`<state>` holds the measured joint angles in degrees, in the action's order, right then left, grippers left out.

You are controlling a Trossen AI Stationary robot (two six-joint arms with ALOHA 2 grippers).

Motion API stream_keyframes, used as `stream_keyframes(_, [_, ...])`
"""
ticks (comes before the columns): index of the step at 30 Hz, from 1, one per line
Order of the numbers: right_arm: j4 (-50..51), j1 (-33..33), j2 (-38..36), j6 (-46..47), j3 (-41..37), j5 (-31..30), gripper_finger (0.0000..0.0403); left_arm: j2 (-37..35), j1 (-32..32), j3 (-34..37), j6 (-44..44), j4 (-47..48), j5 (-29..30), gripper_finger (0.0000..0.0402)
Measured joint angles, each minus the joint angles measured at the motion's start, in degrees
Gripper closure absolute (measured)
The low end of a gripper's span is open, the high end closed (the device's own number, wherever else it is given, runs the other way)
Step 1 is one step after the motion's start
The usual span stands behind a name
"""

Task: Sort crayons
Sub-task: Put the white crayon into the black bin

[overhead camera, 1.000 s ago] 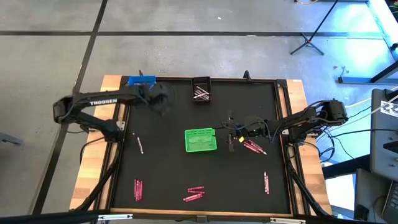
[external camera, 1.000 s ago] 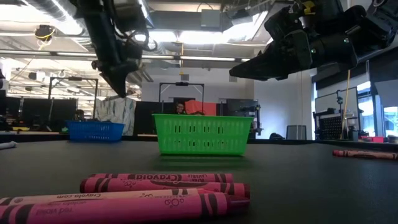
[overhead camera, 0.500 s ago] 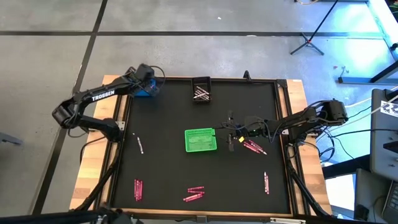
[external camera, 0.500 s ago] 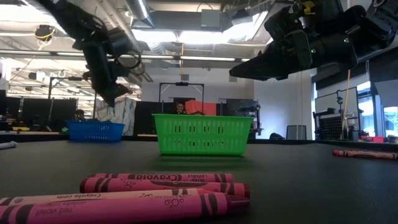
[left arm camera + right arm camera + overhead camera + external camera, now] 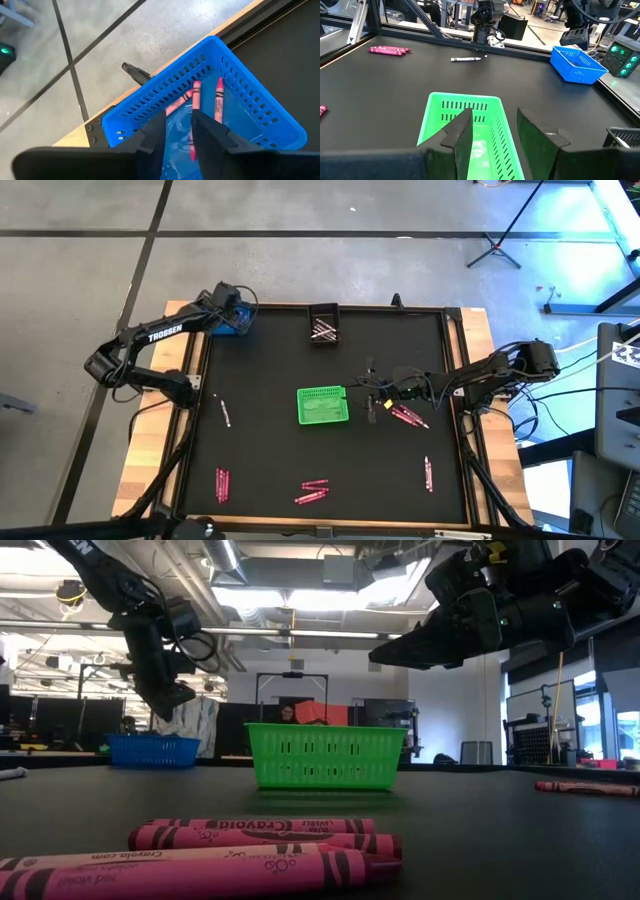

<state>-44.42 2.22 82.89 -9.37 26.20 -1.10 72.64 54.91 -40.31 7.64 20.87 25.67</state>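
Note:
Pink crayons lie scattered on the black table: a bunch near the front edge (image 5: 312, 492), a pair at front left (image 5: 221, 485), one at front right (image 5: 428, 473) and some right of centre (image 5: 408, 416). A pale one (image 5: 224, 412) lies at the left. My left gripper (image 5: 179, 117) hangs open over the blue bin (image 5: 165, 90) at the far left corner. That bin holds pink crayons (image 5: 218, 100). One crayon (image 5: 195, 100) lies below the gap between the fingers. My right gripper (image 5: 492, 117) hovers open beside the green bin (image 5: 323, 405), with nothing between its fingers. My left gripper's fingers slant down above the blue bin with a pink crayon (image 5: 194, 102) beneath them. The gap is wider than the crayon, and neither finger touches it.
A black bin (image 5: 323, 325) with several crayons sits at the far edge, middle. The green bin stands at the table's centre. A raised frame runs around the black mat. Open mat lies between the green bin and the front crayons (image 5: 260, 835).
My left gripper has swung from over the mat toward the far left corner, sunk a little, and now hangs over the blue bin. My right arm has kept still.

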Motion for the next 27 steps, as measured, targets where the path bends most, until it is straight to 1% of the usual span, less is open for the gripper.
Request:
stream_keyframes(3, [0.00,0.00,0.02,0.02,0.00,0.00,0.0253,0.00,-1.06,-1.36,-1.34,4.05,-0.47,0.0308])
stream_keyframes(5, [-0.02,0.01,0.00,0.02,0.00,0.02,0.0253,-0.13,-2.16,-2.72,-1.51,7.48,-3.35,0.0307])
stream_keyframes(10, [0.00,0.01,0.00,0.02,0.00,0.02,0.0253,-2.34,-6.20,-5.90,-6.41,15.76,-14.15,0.0306])
stream_keyframes(14, [-0.01,0.00,0.00,0.02,0.00,0.00,0.0253,-4.89,-11.87,-6.28,-9.01,20.34,-25.55,0.0306])
stream_keyframes(16, [-0.01,0.02,0.00,0.02,0.00,0.02,0.0253,-5.76,-15.32,-6.37,-10.58,22.60,-29.21,0.0306])
stream_keyframes(19, [-0.02,0.00,0.00,0.04,0.00,0.02,0.0253,-6.01,-20.88,-6.37,-16.31,26.07,-31.22,0.0306])
stream_keyframes(22, [0.00,0.00,0.00,0.04,0.00,0.02,0.0253,-6.01,-26.39,-6.28,-20.87,29.61,-31.14,0.0306])
stream_keyframes(27, [0.00,0.00,0.00,0.05,0.00,0.02,0.0253,-6.01,-34.01,-4.14,-30.31,31.45,-31.10,0.0306])
